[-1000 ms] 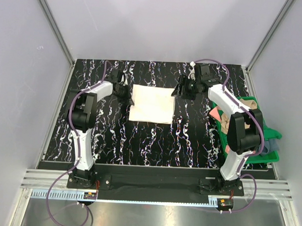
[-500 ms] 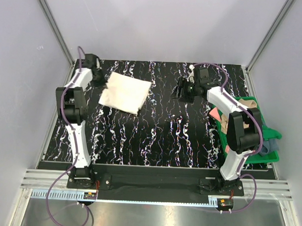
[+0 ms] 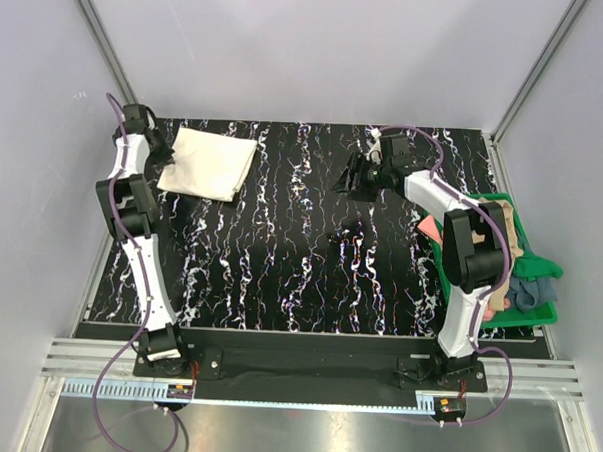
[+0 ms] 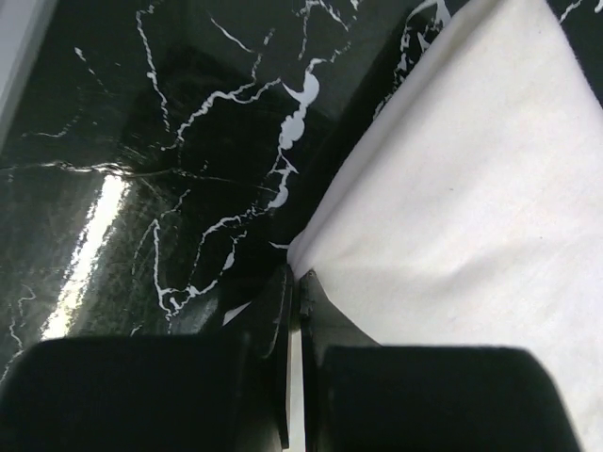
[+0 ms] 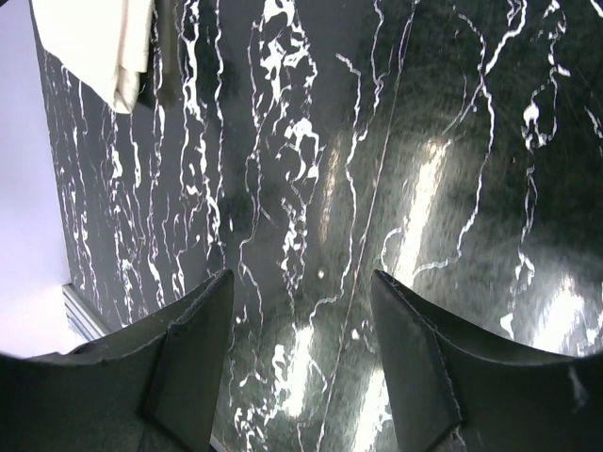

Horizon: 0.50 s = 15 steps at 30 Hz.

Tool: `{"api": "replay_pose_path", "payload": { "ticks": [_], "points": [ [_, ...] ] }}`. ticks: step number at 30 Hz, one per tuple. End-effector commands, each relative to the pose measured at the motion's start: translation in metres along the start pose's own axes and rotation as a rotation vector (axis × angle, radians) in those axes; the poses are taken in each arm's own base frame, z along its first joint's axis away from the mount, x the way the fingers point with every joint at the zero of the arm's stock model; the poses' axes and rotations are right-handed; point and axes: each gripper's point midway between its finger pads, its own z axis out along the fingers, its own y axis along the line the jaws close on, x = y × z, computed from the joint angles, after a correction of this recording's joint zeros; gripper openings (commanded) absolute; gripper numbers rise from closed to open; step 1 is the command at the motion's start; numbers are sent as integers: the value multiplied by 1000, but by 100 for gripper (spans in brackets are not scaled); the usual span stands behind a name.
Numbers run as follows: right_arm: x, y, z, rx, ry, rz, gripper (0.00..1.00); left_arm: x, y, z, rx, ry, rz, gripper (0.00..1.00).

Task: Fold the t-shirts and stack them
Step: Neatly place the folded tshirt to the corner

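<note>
The folded cream t-shirt point(image 3: 208, 164) lies flat at the far left corner of the table point(image 3: 310, 266). Its slightly longer side runs roughly left to right, a little skewed. The left gripper point(image 4: 296, 315) is pinched tight on the cloth's left edge. The right gripper point(image 5: 301, 363) hangs over bare marble, jaws well apart, holding nothing. The shirt looks smooth — a neat rectangle. What seem to be other shirts point(image 3: 527, 292) sit bunched in the green bin point(image 3: 544, 313).

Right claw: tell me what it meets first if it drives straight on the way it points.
The right claw would most likely meet the bare black table, which fills the gap between its open fingers. The folded cream t-shirt lies well off that line, though depth is unclear.
</note>
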Motion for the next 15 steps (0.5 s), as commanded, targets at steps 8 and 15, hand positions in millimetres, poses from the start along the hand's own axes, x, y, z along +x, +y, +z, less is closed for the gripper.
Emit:
{"api": "replay_pose_path", "payload": {
  "ticks": [8,15],
  "points": [
    [-14,16,9,-69,-28,-25,67,-53,33,-19,-50,-173,-158,0],
    [-19,23,-2,-74,-54,-37,67,-76,27,-30,-21,-243,-135,0]
  ]
}}
